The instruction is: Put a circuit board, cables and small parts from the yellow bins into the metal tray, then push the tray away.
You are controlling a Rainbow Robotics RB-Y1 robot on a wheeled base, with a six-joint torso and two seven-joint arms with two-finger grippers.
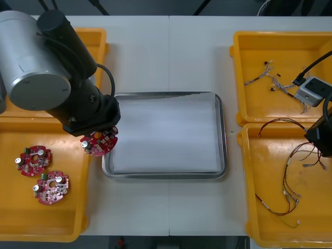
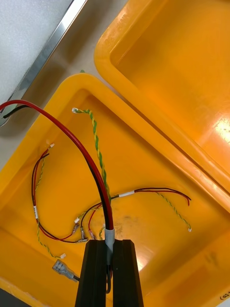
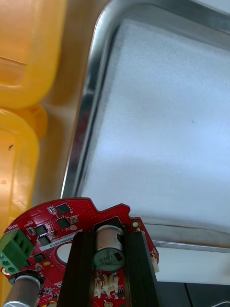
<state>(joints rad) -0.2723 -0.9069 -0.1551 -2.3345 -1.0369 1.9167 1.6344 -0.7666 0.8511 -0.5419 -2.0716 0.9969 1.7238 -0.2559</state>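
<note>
The left gripper [image 3: 109, 235] grips a round red circuit board [image 1: 99, 142], its label [image 3: 56, 241] unreadable, at the left rim of the metal tray [image 1: 223, 136]. The right gripper [image 2: 109, 247] pinches a red and black cable [image 2: 72, 139] over a yellow bin [image 2: 143, 158].

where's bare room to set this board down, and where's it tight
The metal tray is bare inside, rim to rim. The table is also free beyond the tray, between the far bins. Tight: the tray's left rim, where the left gripper holds a circuit board, and the near right bin, where the right gripper grips a cable among others.
</note>
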